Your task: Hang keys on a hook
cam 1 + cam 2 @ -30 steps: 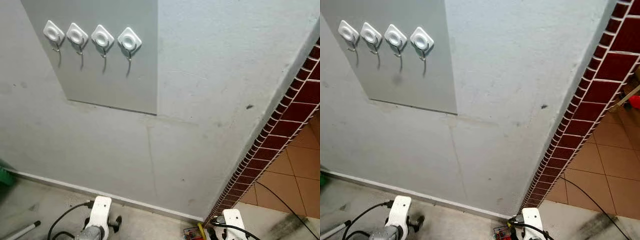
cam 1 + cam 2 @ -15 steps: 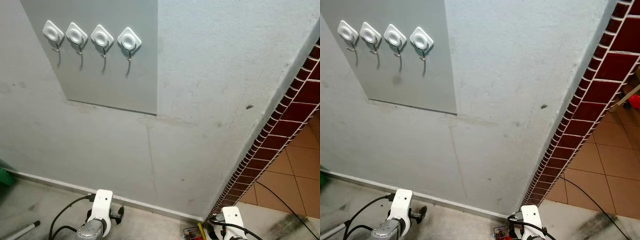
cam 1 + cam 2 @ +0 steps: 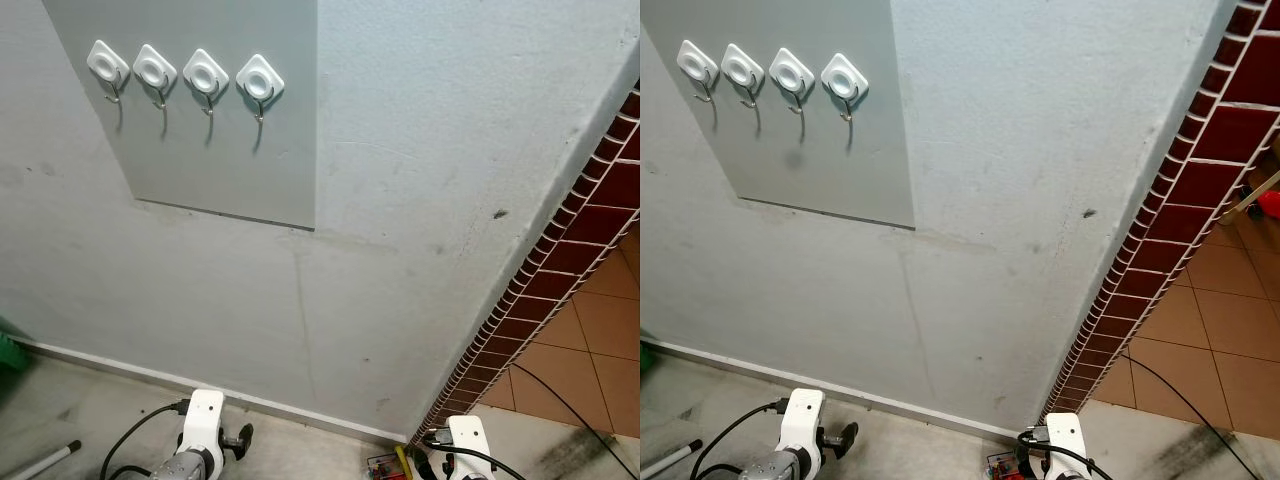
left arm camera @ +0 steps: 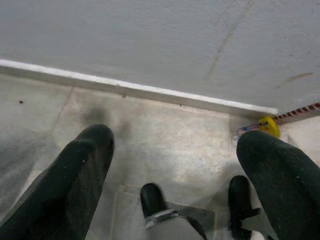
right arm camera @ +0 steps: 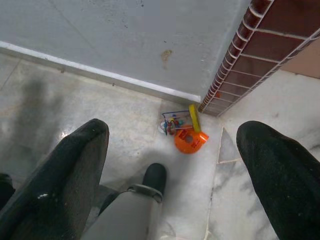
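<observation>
A bunch of keys (image 5: 183, 131) with an orange tag and a yellow piece lies on the floor at the foot of the wall, beside the brick corner; it also peeks in at the bottom edge as the keys (image 3: 386, 466). Several white diamond-shaped hooks (image 3: 259, 79) sit in a row on a grey panel (image 3: 240, 160) high on the wall, all bare. My right gripper (image 5: 175, 131) hangs open above the floor, near the keys and holding nothing. My left gripper (image 4: 177, 145) is open too, low over bare floor. Both white wrists, left (image 3: 203, 425) and right (image 3: 466, 440), show at the bottom.
A dark red brick column (image 3: 590, 200) rises on the right, with orange floor tiles (image 3: 600, 350) and a black cable beyond it. A white skirting strip (image 3: 150, 378) runs along the wall's base. My own feet (image 5: 154, 176) stand just below the grippers.
My left wrist rose a little and then sank back. The view has shifted very slightly; hooks and keys stay where they were.
</observation>
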Motion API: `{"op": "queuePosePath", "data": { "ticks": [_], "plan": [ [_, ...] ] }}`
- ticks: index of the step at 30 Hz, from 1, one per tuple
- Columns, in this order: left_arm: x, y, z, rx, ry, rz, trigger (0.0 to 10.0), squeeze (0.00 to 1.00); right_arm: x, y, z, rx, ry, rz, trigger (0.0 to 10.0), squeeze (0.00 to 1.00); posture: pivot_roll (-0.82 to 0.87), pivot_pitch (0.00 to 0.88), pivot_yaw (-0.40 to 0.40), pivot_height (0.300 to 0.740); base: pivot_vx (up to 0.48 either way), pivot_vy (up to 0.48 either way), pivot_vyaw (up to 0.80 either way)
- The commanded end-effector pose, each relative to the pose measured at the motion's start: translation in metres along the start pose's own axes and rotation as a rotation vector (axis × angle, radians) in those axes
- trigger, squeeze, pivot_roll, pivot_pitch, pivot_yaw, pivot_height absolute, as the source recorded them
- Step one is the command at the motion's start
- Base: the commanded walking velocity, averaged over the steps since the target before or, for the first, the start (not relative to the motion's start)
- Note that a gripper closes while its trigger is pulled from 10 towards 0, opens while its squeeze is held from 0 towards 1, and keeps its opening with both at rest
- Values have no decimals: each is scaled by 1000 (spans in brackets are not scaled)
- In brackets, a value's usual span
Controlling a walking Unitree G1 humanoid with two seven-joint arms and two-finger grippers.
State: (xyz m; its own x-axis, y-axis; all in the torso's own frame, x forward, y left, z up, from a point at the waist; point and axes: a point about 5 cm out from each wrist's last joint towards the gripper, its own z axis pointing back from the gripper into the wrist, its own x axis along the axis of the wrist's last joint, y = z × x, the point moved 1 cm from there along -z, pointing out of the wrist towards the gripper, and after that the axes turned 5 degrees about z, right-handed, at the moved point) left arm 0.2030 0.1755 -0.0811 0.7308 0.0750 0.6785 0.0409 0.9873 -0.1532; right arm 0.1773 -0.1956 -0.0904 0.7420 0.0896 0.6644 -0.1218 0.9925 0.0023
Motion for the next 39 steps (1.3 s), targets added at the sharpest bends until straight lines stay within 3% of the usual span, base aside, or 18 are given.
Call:
{"op": "queuePosePath", "data": {
  "ticks": [1, 14, 23, 39],
  "plan": [
    [-6, 1, 2, -2, 16, 17, 10000, 0, -9, 3, 2, -5, 27, -23, 10000, 0, -45, 0, 13, 740, 0, 0, 0],
    [-10, 0, 3, -9, 31, -28, 10000, 0, -24, 7, 6, -1, 87, 20, 10000, 0, -47, 0, 15, 740, 0, 0, 76],
    [-9, 7, 4, 11, 32, -36, 10000, 0, -26, 6, 7, -8, 94, 34, 10000, 0, -45, 0, 14, 740, 0, 0, 800],
    [-7, 5, 2, 25, 28, -10, 10000, 0, -22, 10, 4, -2, 96, 24, 10000, 0, -39, 0, 11, 740, 0, 0, 800]
  ]
}}
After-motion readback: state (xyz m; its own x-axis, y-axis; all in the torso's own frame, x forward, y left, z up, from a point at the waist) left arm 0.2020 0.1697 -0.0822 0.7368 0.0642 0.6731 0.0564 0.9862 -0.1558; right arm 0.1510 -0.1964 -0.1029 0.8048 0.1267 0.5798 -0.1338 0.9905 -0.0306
